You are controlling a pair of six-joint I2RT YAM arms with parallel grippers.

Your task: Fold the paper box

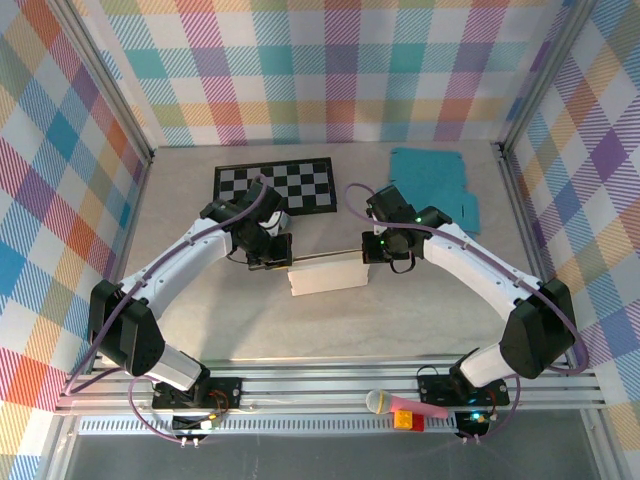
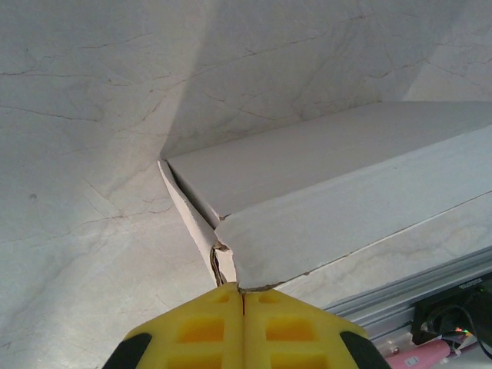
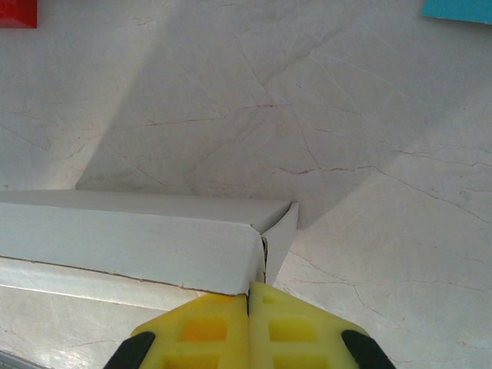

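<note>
Got the white paper box parked around the middle of the bench. Seeing left gripper squeezed fully together at its left end corner, right gripper likewise at the right end. Can't tell about any actual pinch on paper.

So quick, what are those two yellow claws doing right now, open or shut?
Left gripper: closed, at one end of the white folded paper box, can't tell if it's pinching it.
Right gripper: closed, at the same box's other end, can't tell on a pinch there either.
</note>
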